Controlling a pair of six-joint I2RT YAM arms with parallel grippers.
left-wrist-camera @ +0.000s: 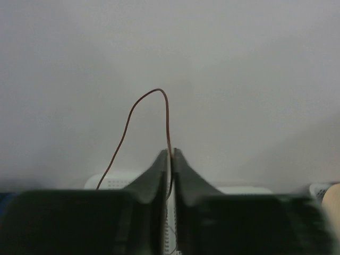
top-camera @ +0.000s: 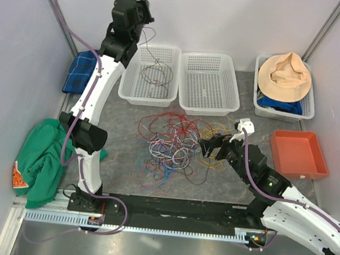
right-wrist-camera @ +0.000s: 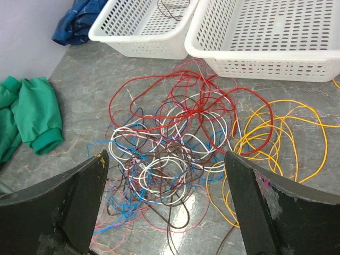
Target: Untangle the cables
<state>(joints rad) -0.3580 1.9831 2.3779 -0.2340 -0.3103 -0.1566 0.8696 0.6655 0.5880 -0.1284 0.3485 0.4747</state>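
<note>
At the far left of the table (top-camera: 119, 159) a green cloth (top-camera: 44, 151) lay bunched against the wall, and a folded blue cloth (top-camera: 79, 72) sat farther back beside the left arm. That arm stood raised high above the back of the table. The left gripper (top-camera: 147, 18) was clamped tight on one dark brown cable (top-camera: 157, 73). In the wrist view its fingers (left-wrist-camera: 159, 175) met with only the thin strand between them, and the cable (left-wrist-camera: 143, 106) arched up and over from the tips. From the overhead view the strand dropped into the left basket (top-camera: 129, 81), where its loops rested on the floor of the basket.

Next to that basket stood the middle basket (top-camera: 189, 87), also white and perforated. On the grey surface in front of these two lay the tangle of cables (top-camera: 171, 143) – red loops toward the back, white, blue and brown knotted in the middle, yellow (right-wrist-camera: 276, 133) spreading out on the right.

Just beside the yellow loops, the right gripper (top-camera: 207, 150) hovered well above the table at the tangle's right edge. Its fingers (right-wrist-camera: 69, 207) were spread wide apart and held nothing, with the heap (right-wrist-camera: 175, 143) lying ahead of them.

Farther right, the right basket (top-camera: 258, 97) held a tan hat (top-camera: 286, 75) over something blue, and an orange tray (top-camera: 297, 153) sat in front of it.
</note>
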